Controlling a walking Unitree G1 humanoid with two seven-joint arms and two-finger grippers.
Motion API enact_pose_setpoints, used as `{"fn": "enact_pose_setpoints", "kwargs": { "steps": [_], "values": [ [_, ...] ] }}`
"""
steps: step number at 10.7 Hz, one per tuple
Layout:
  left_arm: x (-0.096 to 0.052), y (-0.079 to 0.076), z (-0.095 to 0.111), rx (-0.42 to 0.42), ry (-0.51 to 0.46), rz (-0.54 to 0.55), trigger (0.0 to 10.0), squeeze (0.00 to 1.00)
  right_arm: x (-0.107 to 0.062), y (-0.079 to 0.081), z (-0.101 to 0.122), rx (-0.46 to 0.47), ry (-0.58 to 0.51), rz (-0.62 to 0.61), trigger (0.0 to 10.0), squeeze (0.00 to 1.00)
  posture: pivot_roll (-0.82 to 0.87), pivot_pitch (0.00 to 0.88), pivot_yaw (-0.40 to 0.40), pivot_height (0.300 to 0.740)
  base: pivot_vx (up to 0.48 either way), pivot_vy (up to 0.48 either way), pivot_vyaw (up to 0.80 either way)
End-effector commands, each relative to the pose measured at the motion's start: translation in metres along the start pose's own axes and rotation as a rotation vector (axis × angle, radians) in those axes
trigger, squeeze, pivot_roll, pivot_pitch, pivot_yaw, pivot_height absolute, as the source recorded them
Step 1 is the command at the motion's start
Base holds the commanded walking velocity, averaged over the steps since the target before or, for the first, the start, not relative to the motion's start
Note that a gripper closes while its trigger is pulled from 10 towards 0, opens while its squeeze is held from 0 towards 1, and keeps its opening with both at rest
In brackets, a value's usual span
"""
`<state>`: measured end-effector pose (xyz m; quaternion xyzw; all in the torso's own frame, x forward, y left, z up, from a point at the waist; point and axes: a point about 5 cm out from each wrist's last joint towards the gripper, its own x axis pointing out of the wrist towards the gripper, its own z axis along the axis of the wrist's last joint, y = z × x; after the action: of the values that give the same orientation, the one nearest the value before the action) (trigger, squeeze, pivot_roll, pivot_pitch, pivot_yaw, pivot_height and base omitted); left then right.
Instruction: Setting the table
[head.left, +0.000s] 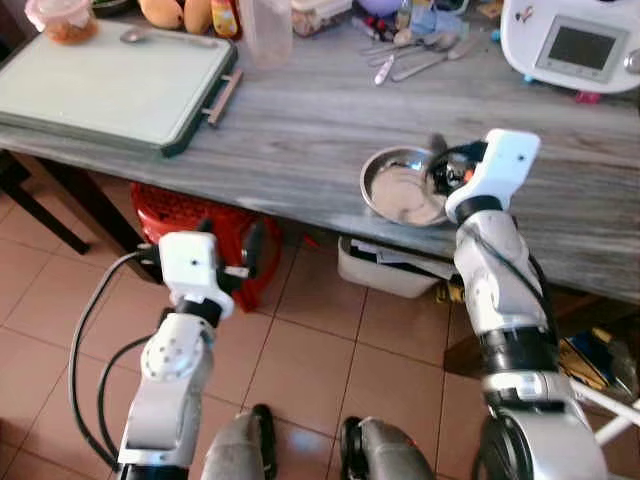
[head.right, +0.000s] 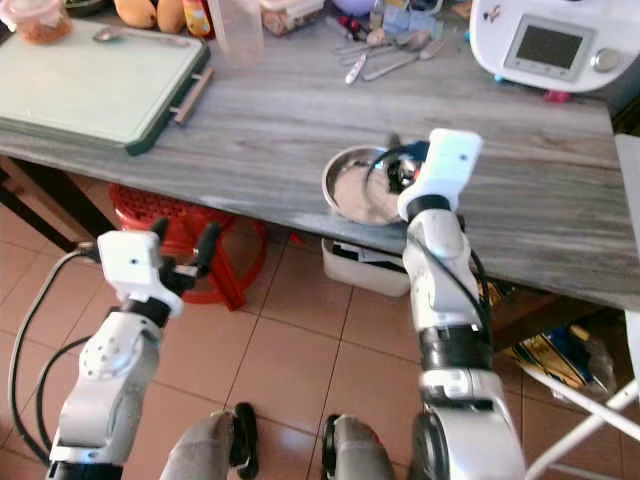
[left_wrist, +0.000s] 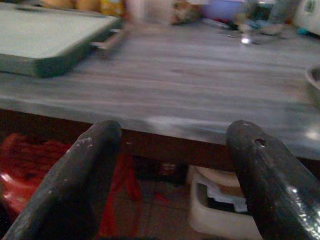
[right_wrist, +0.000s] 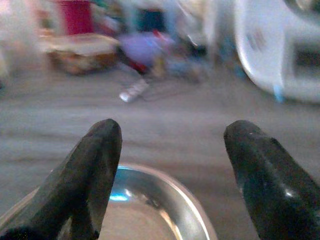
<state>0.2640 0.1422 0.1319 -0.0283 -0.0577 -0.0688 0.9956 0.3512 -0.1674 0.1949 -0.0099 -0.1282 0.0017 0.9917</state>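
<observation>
Bowl: steel bowl (head.left: 403, 187) is sitting on the grey wooden table (head.left: 300, 130), close to its near edge, right of the middle.
Bowl and fingers: in the right wrist view the bowl's rim (right_wrist: 165, 187) is lying below and between the two black fingers (right_wrist: 95, 165), which are not touching it.
Right gripper: right gripper (right_wrist: 172, 150) is hovering over the bowl's far right rim, its fingers standing wide apart and holding nothing.
Left gripper: left gripper (left_wrist: 170, 165) is hanging below the table edge, fingers spread wide and empty, pointing at the table front.
Tray: green-rimmed tray (head.left: 110, 85) is lying at the table's far left, well apart from the bowl.
Cutlery: loose spoons (head.left: 410, 55) are lying at the back of the table.
Appliance: white machine (head.left: 572, 45) is standing at the back right.
Under the table: red stool (head.left: 190, 215) is sitting on the tiled floor.
</observation>
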Motion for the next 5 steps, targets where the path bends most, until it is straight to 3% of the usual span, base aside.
{"fn": "enact_pose_setpoints", "kwargs": {
  "steps": [1, 4, 5],
  "values": [
    [-0.001, 0.004, -0.001, 0.009, 0.024, 0.052, 10.0, 0.0, -0.008, 0.003, 0.011, -0.076, -0.076, 0.044, 10.0, 1.0, 0.0, 0.201, -0.016, 0.74, 0.0, 0.0, 0.0],
    [0.0, 0.004, -0.005, 0.004, 0.05, 0.087, 10.0, 0.0, -0.047, 0.002, -0.003, -0.103, -0.05, 0.065, 10.0, 1.0, -0.01, 0.191, -0.019, 0.74, 0.0, 0.0, 0.0],
    [0.001, 0.004, -0.005, 0.005, 0.053, 0.094, 10.0, 0.0, -0.059, 0.002, -0.007, -0.133, -0.046, 0.066, 10.0, 0.73, -0.02, 0.198, -0.018, 0.74, 0.0, 0.0, 0.0]
  ]
}}
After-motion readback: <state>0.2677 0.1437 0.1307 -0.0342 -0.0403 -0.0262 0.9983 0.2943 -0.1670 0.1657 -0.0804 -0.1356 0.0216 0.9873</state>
